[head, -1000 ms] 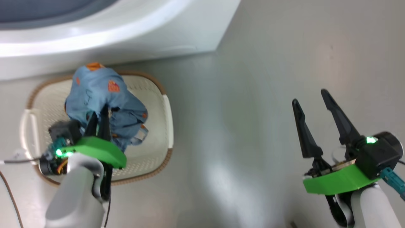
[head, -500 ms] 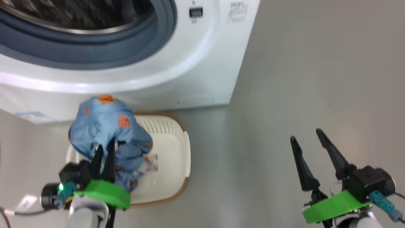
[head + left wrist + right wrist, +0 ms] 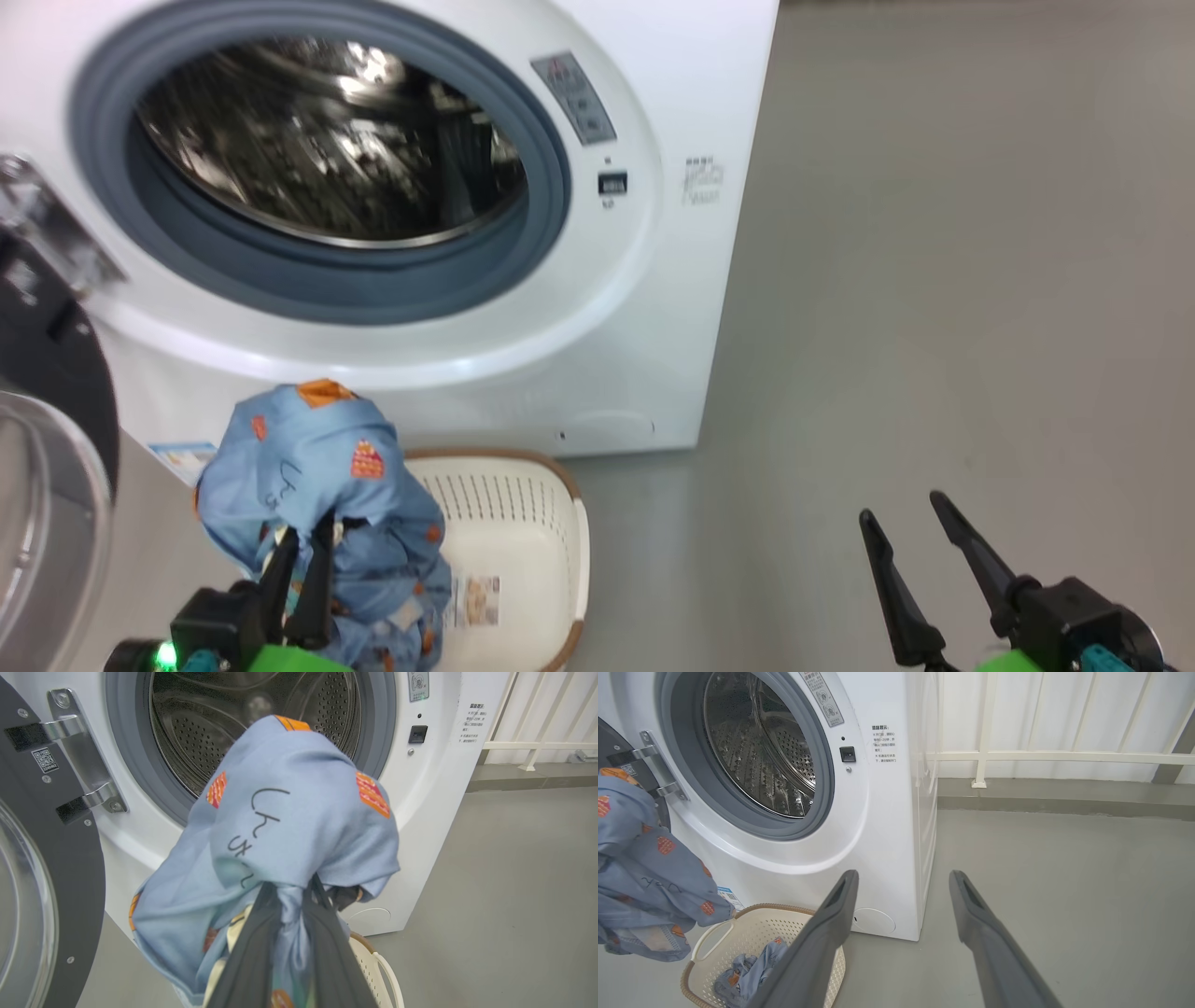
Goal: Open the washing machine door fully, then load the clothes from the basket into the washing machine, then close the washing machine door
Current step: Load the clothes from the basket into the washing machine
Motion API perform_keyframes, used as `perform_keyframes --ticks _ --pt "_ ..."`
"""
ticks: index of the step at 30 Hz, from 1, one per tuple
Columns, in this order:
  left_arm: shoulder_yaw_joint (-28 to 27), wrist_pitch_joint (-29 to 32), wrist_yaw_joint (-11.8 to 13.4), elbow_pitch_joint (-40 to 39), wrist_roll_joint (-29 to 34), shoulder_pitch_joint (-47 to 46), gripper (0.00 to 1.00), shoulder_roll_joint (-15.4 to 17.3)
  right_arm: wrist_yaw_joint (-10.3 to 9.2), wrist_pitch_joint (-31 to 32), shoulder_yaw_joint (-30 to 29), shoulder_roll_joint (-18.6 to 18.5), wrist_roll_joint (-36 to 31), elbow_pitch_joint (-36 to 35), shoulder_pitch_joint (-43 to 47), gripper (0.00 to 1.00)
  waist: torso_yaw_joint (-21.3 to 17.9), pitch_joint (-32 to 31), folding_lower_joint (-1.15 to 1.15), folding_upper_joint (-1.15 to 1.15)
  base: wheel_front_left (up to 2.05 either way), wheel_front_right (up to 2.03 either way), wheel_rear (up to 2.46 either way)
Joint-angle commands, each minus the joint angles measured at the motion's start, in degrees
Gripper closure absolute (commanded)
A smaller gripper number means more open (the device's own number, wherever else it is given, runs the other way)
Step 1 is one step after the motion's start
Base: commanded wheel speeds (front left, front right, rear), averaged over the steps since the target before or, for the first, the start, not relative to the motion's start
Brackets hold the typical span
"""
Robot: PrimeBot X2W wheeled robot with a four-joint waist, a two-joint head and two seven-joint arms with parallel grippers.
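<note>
1. Your left tool (image 3: 308, 530) is pinched tight on a bunch of the clothes (image 3: 308, 457). The blue garment drapes over and around its fingers, held up above the basket (image 3: 568, 523), in front of the washing machine (image 3: 653, 308) and lower than the drum (image 3: 327, 140) mouth.
2. Your right tool (image 3: 899, 506) is spread wide with nothing in it, well off to the right over the floor (image 3: 934, 280).
3. The washing machine door (image 3: 56, 373) stands swung open at the left, so the way into the drum looks free.
4. Watch the loose tail hanging below the left tool. If you go in too low, it could drag on the gasket (image 3: 327, 294) lip and lie across it, where the door would later pinch it.
5. The fabric is wrapped round the fingers. If you let go near the mouth, it may cling and come back out as you withdraw, so release deep inside.
6. The door hinge (image 3: 79, 756) sits just left of the bundle. A swing that way could snag the cloth.
7. The hanging hem may also catch the basket rim and tip it.
8. The right wrist view shows another blue piece (image 3: 747, 966) lying in the basket; shutting the door now would leave it behind
</note>
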State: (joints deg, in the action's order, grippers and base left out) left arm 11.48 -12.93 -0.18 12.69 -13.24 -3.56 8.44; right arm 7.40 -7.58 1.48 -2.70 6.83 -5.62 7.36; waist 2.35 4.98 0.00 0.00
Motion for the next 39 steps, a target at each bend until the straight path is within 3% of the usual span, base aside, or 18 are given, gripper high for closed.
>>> perform_keyframes --ticks 1,16,39 --pt "-1.8 0.2 0.5 -2.2 0.3 -0.4 1.00 1.3 0.09 0.2 1.5 -0.2 0.3 -1.8 -0.2 0.00 0.9 -4.3 0.00 0.00 0.00 0.00 0.00" --pt "-1.2 5.3 2.4 -13.3 0.0 6.0 1.00 2.9 0.09 1.4 0.1 -0.2 1.5 -4.8 3.7 0.00 1.0 -8.0 0.00 0.00 0.00 0.00 0.00" --pt "-0.5 5.0 3.0 -13.6 -1.2 6.4 1.00 3.1 0.09 1.6 0.1 -0.2 1.6 -5.3 4.1 0.00 1.2 -7.8 0.00 0.00 0.00 0.00 0.00"
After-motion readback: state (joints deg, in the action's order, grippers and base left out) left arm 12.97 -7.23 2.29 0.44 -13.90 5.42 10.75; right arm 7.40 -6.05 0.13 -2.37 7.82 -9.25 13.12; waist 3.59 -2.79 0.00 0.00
